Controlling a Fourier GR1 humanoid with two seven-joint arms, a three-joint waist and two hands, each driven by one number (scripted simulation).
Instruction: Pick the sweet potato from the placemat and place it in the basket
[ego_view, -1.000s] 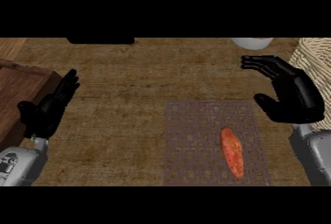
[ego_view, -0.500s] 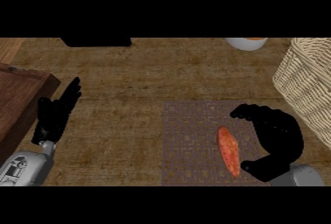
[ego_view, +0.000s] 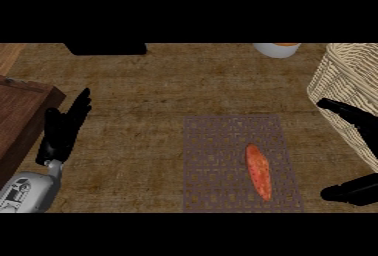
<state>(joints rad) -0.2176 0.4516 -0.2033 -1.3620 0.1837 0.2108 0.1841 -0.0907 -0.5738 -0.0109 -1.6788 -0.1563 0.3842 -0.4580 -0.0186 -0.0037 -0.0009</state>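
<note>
At the far left edge sits a dark brown wooden block (ego_view: 18, 125), raised a little above the counter (ego_view: 148, 85), whose top has a brownish wood grain. Just beside the block, the left hand (ego_view: 63, 131) rests open, its black fingers straight and close together, pointing up and slightly to the right. Its grey forearm (ego_view: 26, 192) enters from the lower left corner.

Along the top edge, left of centre, a black rectangular object (ego_view: 105, 48) shows only in part. Further right on the same edge is the lower part of a white round container (ego_view: 277, 49) with an orange tint at its top; what it is cannot be told.

Right of centre lies the placemat (ego_view: 221, 150), a greyish-purple rectangle with a lattice pattern, running from mid-counter down to the lower edge of the view. The sweet potato (ego_view: 258, 171) lies on the right half of the placemat, a long, narrow orange-red shape, nearly upright in the view and leaning slightly, its lower end further right. Nothing touches it.

At the right edge stands the basket (ego_view: 347, 85), pale wicker, only its left wall in view. In front of that wall the right hand (ego_view: 356, 117) shows only in part: one black finger reaches left near the basket, and a second black part (ego_view: 353, 192) lies lower, right of the placemat. They are spread well apart, clear of the sweet potato.
</note>
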